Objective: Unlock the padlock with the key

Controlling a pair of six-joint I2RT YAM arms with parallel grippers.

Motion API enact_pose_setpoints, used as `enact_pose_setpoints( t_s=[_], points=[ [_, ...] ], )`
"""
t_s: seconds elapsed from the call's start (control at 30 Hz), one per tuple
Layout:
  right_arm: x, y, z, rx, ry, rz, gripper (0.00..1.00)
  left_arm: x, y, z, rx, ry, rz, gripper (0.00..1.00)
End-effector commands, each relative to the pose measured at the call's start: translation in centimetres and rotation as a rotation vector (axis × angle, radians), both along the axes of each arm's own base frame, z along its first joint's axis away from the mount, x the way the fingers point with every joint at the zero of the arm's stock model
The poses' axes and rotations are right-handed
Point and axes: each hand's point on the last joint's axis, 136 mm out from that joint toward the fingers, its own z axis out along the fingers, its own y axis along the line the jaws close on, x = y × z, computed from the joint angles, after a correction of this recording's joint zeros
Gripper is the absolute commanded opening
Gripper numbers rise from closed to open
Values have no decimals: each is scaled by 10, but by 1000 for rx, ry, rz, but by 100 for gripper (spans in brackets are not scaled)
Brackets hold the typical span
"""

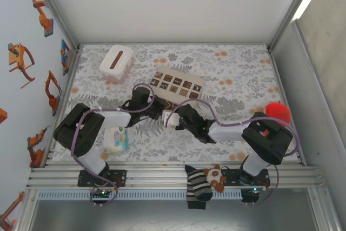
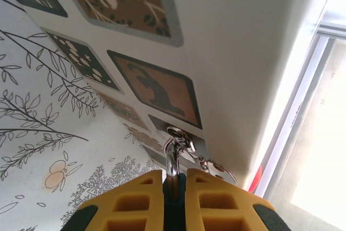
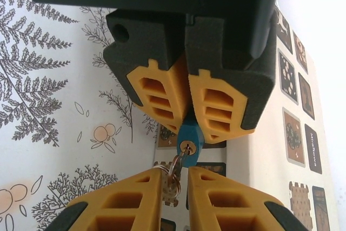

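Padlock pinched in the left hand, key in the hole

The left hand [image 3: 190,128] was clamped shut on the little blue padlock [image 3: 189,143], holding it over the table [image 1: 238,68] around the middle, just on the near side of the beige box [image 1: 177,84]. The key [image 3: 183,163] sat in the keyhole with its ring [image 3: 172,181] dangling. The right hand [image 3: 181,174] had its fingers close on either side of the key, but I couldn't tell if they actually pinched it.

Floral-patterned table [image 1: 238,74] with white tissue box [image 1: 116,63], beige box [image 1: 177,83], wipes packet [image 1: 115,140].
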Motion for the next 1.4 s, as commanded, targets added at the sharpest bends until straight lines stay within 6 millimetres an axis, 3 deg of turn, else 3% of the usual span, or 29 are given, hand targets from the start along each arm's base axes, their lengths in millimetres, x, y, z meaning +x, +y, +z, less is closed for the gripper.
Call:
enact_pose_setpoints(
  t_s=[0.0, 0.6, 1.13, 1.37],
  points=[
    [13, 6, 16, 48, -41, -33, 17, 7, -10, 23, -80, -44, -12, 0],
    [19, 3, 20, 52, -72, -68, 6, 5, -12, 22, -92, -35, -16, 0],
    [38, 6, 16, 47, -147, -110, 2, -3, -22, 45, -159, -41, -29, 0],
    [36, 12, 34, 205, -78, -151, 0, -2, -20, 40, -145, -47, -19, 0]
  ],
)
